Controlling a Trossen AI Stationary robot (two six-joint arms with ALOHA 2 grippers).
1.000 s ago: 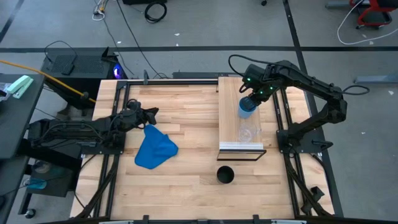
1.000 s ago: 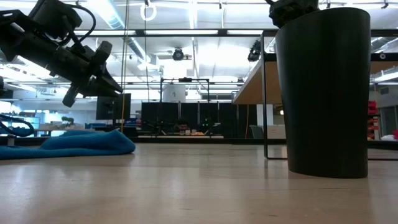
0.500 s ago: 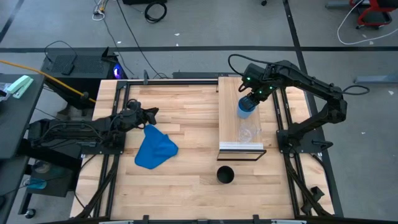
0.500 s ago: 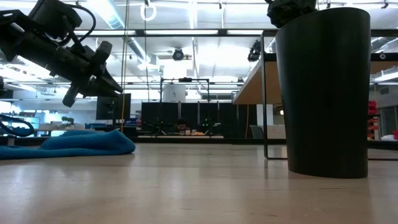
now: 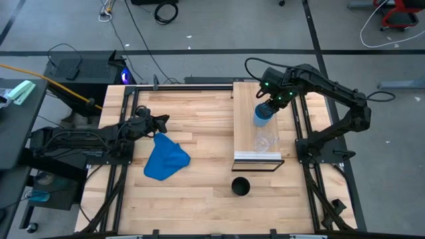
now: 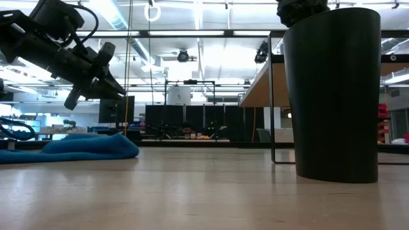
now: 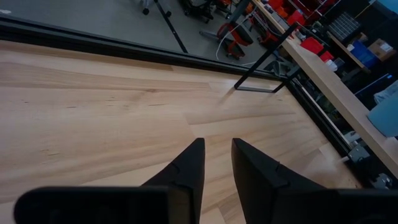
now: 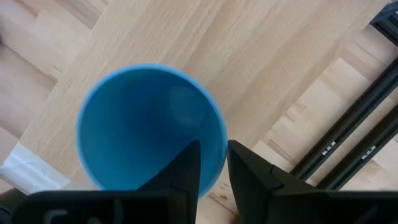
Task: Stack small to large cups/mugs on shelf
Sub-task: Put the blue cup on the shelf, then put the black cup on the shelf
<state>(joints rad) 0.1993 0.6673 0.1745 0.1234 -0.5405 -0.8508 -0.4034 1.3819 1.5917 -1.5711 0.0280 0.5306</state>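
High view: my right gripper [image 5: 268,108] stays slightly open around the light-blue cup's [image 5: 262,116] rim over the shelf [image 5: 247,106], barely shifted; the cup stands on the shelf. Left gripper [image 5: 158,121] waits, nearly closed.

The right gripper [image 5: 268,108] reaches in from the right, arm bent, fingers pinched nearly together. The left gripper [image 5: 159,121] waits at the left, fingers close together
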